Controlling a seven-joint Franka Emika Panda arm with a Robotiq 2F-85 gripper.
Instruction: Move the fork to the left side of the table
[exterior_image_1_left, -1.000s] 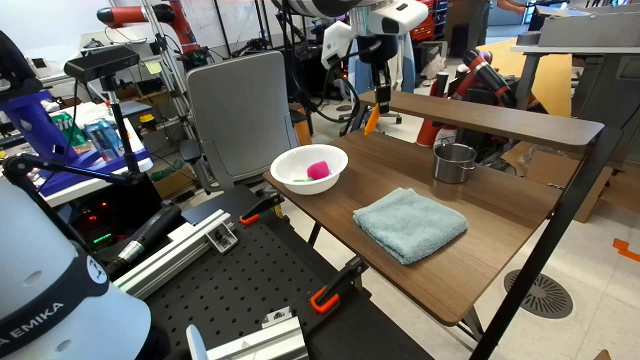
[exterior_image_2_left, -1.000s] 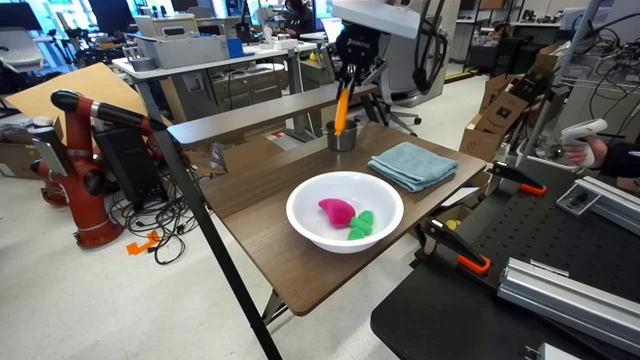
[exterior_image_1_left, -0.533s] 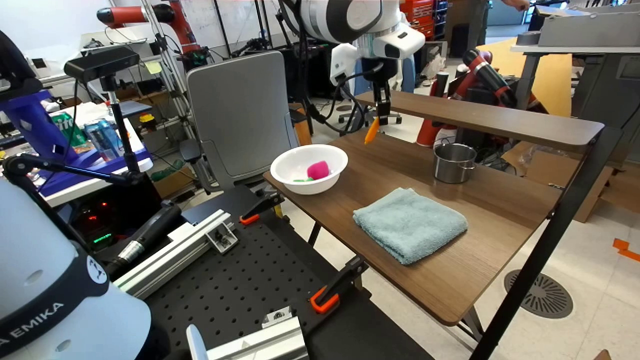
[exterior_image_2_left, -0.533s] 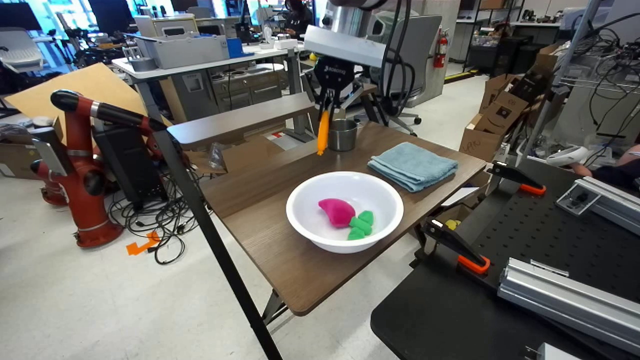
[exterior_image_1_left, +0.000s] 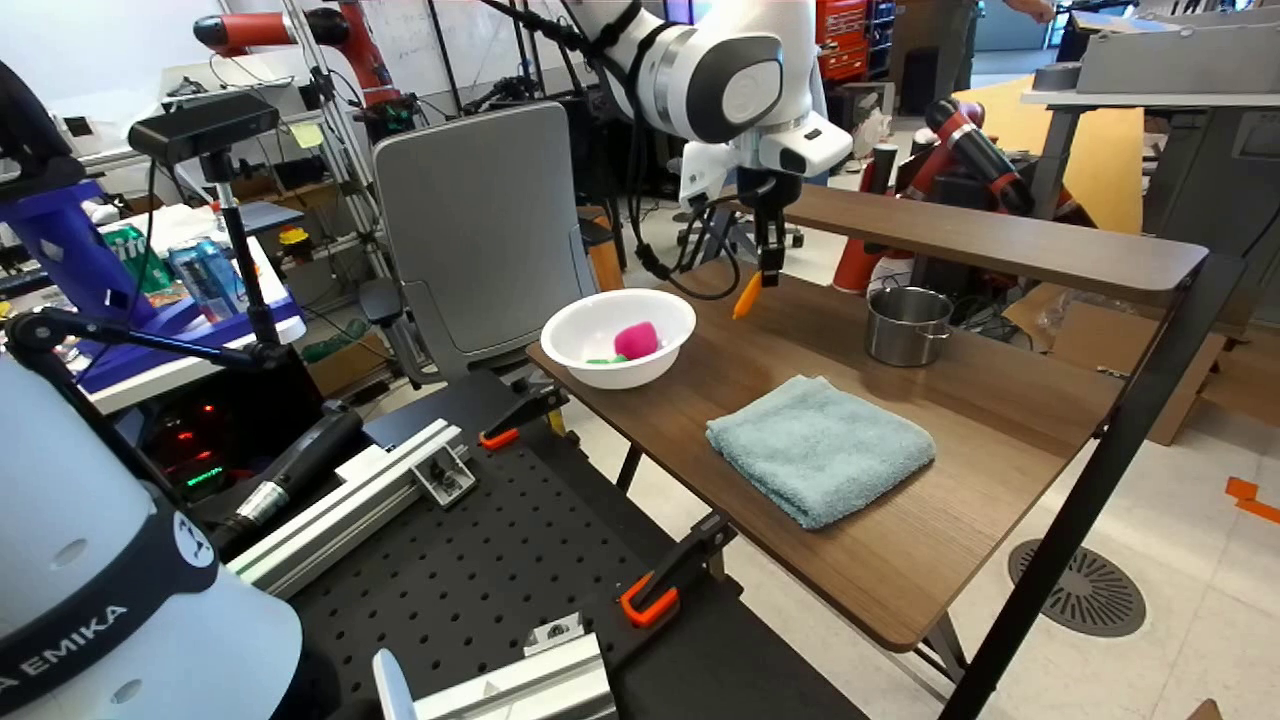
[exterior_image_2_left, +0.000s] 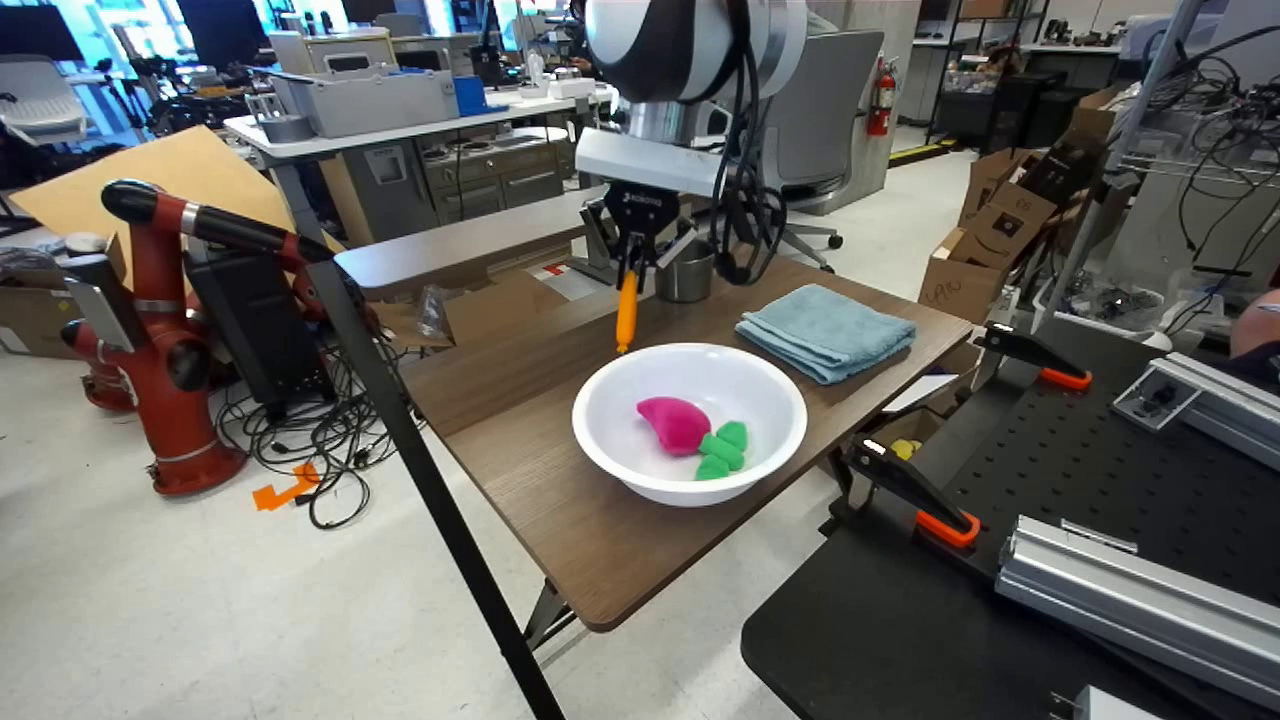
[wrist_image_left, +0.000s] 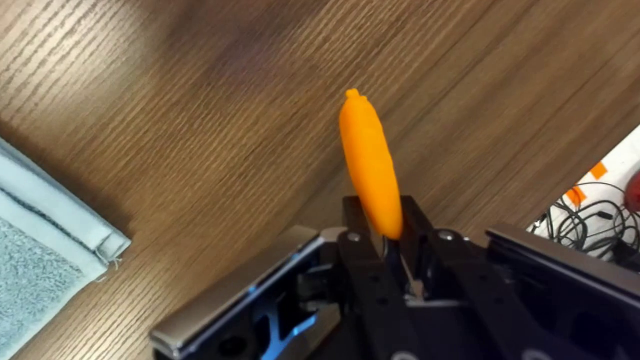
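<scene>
Over the wood-grained tabletop (wrist_image_left: 200, 140), the black Robotiq gripper (wrist_image_left: 383, 210) pinches the fork with the smooth, tapered, orange handle, which slants downward.

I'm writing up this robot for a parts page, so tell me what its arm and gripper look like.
The arm is white with grey and black parts. Its base is pale, with a dark band lettered EMIKA, partly cut off. Black cables loop along the arm. The gripper is mostly black with small pale lettering, and its fingers are slim and black.
</scene>
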